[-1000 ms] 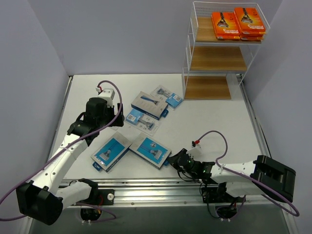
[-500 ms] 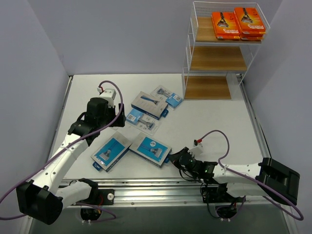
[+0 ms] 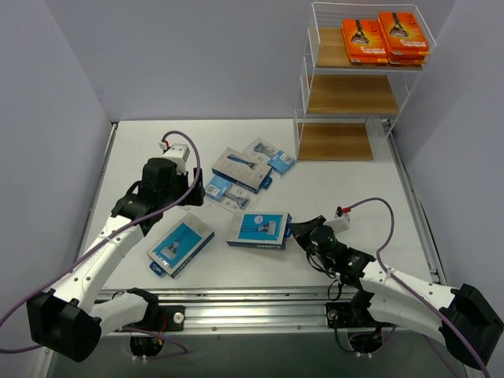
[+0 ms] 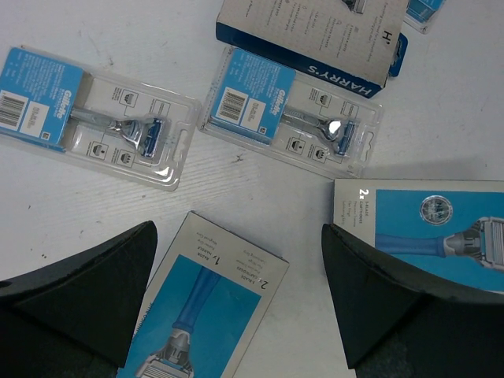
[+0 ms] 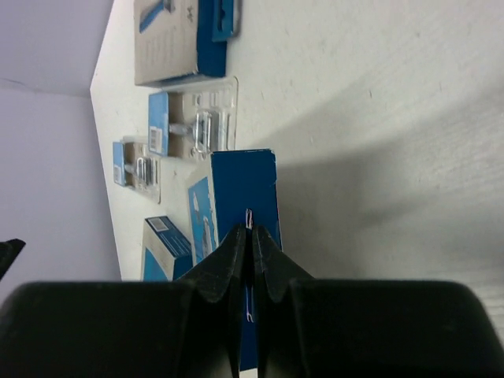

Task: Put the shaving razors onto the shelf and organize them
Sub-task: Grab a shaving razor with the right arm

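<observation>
Pinching the right end of 1 blue box (image 3: pixel 260 230), the right hand (image 5: pixel 250 236) is clenched on it at the counter (image 3: pixel 346 189). Its long axis runs left-right. The shelf (image 3: pixel 350 94) lies well beyond, ahead-right, nearer this arm. The left hand (image 4: pixel 236 260) hangs released. Counted: 3 blue boxes, 3 blister packs (image 4: pixel 126 126), and 2 orange boxes (image 3: pixel 364 39) showing on the shelf.

You can read "HARRY'S", upside down, along the dark blue side of the grey-and-blue box (image 4: pixel 307 31), and "H'" on its grey face. The first blister pack (image 4: pixel 102 118) and the second blister pack (image 4: pixel 291 110) each show "Gillette" and a barcode on the blue card. The blue box (image 4: pixel 425 228) bears a "2". The orange boxes (image 3: pixel 364 41) are unreadable.
</observation>
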Robot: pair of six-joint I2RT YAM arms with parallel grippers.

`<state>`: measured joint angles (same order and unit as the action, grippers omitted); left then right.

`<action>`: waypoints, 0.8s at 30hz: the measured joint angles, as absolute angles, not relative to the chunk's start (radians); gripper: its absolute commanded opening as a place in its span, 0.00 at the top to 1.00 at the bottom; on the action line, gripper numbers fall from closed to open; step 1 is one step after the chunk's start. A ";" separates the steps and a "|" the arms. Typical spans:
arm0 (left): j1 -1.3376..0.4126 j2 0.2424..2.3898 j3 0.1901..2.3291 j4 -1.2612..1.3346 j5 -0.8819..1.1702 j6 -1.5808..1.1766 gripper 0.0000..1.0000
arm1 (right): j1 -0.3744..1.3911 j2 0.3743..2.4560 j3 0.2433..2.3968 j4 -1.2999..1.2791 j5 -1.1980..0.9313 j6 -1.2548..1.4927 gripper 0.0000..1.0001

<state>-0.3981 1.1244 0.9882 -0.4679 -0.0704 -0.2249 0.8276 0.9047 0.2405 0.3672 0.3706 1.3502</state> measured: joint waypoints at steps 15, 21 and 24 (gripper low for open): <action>-0.407 1.126 0.988 -0.468 -0.068 -0.225 0.05 | 0.577 0.793 0.336 0.325 0.203 1.179 1.00; -0.411 1.126 0.988 -0.468 -0.063 -0.226 0.05 | 0.508 0.761 0.368 0.309 0.152 1.164 1.00; -0.412 1.126 0.988 -0.468 -0.061 -0.226 0.05 | 0.488 0.755 0.395 0.303 0.132 1.158 1.00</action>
<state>-0.4118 1.1263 0.9882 -0.4679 -0.0612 -0.2260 0.4881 0.7551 0.3950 0.3031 0.1322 1.1580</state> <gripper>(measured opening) 0.946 0.009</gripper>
